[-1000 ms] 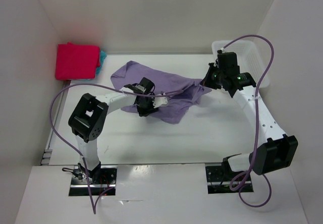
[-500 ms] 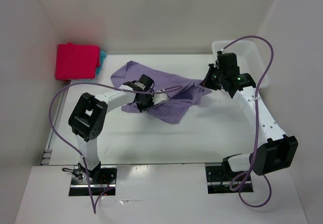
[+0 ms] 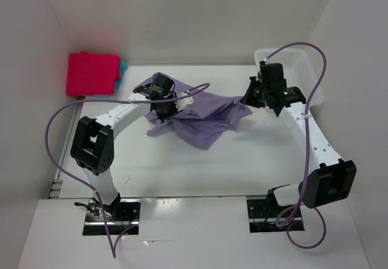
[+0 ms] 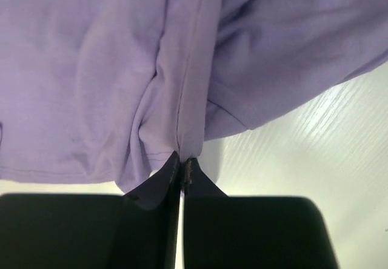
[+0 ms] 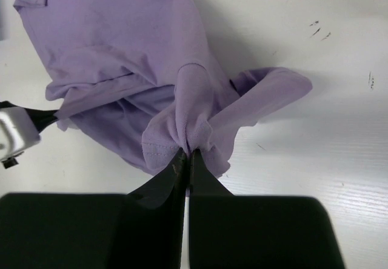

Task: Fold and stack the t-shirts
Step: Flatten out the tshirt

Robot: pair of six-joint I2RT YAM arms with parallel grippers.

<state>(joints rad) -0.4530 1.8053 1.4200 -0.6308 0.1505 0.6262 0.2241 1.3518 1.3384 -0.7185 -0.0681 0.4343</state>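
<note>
Since a second ago, the left hand has risen a little over the left-middle part of the lavender shirt, and it has snapped shut. Its two fingers now pinch a fold of the purple cloth tight between their tips. The left arm has swung back with it, and the near left side of the shirt has been pulled in a little.

The right hand has not moved. It is closed too, and it grips a bunched-up corner at the right edge of the same shirt.

The lavender shirt lies crumpled in the middle of the white desk. It is not folded. It spreads from one hand to the other, with a loose flap hanging toward the near side.

The magenta shirt sits folded in the far left corner, well away from the hands. A bit of the turquoise shirt peeks out at its right side. The white basket stands in the far right corner, just behind the right hand.
</note>
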